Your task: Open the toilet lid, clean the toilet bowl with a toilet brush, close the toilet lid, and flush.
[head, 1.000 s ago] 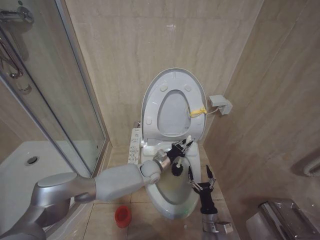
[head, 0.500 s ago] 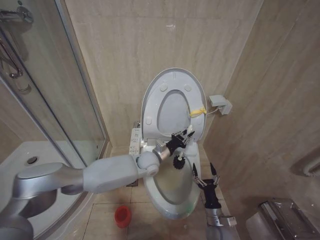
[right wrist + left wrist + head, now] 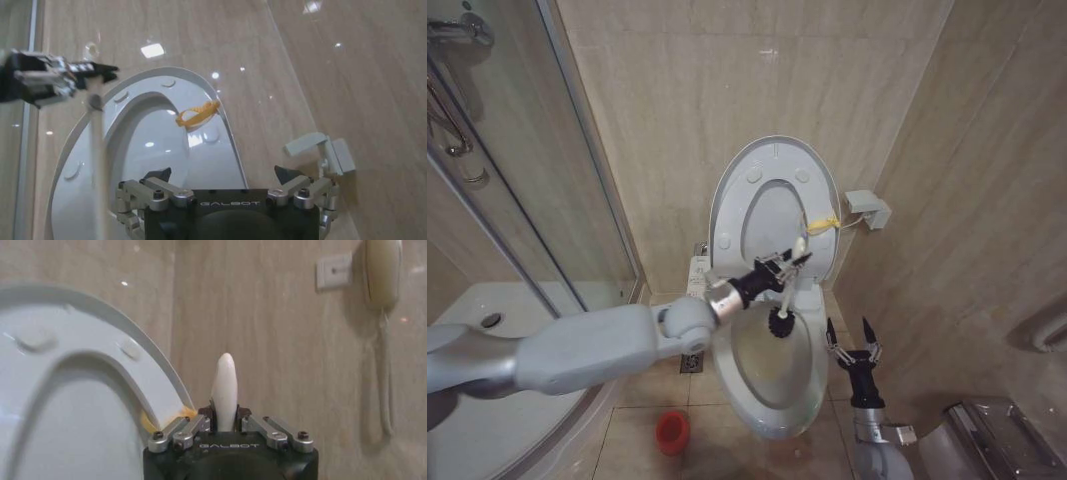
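The toilet lid stands raised against the back wall, a yellow tag at its right edge. Below it the white toilet bowl lies uncovered, yellowish inside. My left gripper is shut on the white handle of the toilet brush. Its dark bristle head hangs over the rear of the bowl. My right gripper stands open with nothing in it, beside the bowl's right rim and pointing up.
A red round holder sits on the floor left of the bowl. The glass shower screen and white shower tray close off the left. A small white box hangs on the right wall, and a metal bin stands at the lower right.
My left gripper has carried the brush up and back toward the rear of the bowl. The right gripper has drifted right, off the bowl's rim.
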